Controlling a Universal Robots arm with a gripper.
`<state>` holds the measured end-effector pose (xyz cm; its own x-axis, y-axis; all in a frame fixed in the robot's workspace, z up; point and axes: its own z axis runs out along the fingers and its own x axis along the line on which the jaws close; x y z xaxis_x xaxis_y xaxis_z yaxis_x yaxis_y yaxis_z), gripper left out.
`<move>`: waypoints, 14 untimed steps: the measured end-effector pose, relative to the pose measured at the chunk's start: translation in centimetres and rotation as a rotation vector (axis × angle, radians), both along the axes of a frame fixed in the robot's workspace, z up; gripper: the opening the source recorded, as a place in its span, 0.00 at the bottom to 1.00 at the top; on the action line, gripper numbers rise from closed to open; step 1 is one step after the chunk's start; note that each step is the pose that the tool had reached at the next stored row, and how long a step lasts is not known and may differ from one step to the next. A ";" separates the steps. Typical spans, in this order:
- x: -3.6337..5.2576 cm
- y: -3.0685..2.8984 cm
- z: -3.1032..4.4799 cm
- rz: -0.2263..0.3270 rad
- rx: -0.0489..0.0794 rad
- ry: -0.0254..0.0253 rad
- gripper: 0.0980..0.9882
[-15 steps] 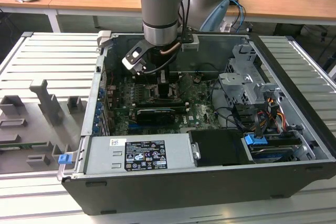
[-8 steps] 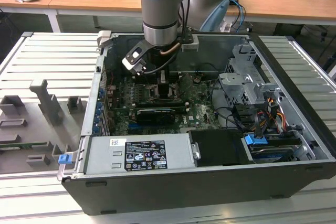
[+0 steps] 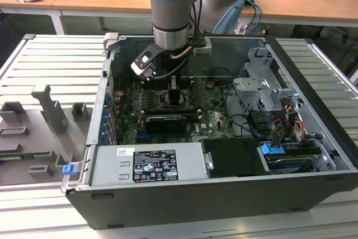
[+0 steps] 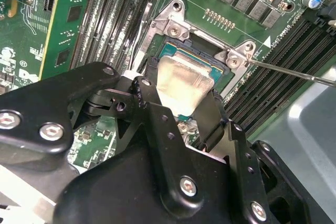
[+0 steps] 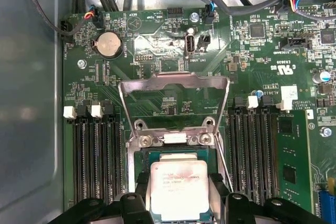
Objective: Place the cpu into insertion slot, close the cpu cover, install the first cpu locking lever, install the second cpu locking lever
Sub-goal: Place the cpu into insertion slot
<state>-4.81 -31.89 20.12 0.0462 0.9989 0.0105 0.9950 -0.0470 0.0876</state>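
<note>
The small square cpu with a pale silvery metal top (image 5: 177, 184) lies flat directly over the open socket on the green motherboard (image 5: 157, 40), between the socket's silvery corner brackets. Whether it is fully seated I cannot tell. The black two-fingered hand (image 5: 178, 203) is closed on it, one finger (image 4: 143, 88) pressed against each of two opposite edges, as both wrist views show.

Just behind the socket, the thin silvery cpu cover frame (image 5: 173, 79) stands raised on its hinge, with the board showing through its wide window. A thin steel locking lever (image 4: 294, 73) juts out from one socket corner, lifted clear.

Rows of black memory slots (image 5: 94, 156) run along both sides of the socket, and a round silver coin battery (image 5: 109, 44) sits further off.

In the exterior view, the grey and light-blue robot arm (image 3: 170, 9) reaches straight down into the open black computer case (image 3: 313, 99), which lies on a ribbed grey metal table (image 3: 50, 60).
</note>
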 end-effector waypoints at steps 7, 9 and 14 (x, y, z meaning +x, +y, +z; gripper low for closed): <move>-0.02 0.01 -0.07 0.001 0.000 -0.0002 0.48; -0.02 0.00 -0.03 0.004 0.000 -0.0001 0.48; -0.03 0.00 0.01 0.012 0.000 -0.0001 0.48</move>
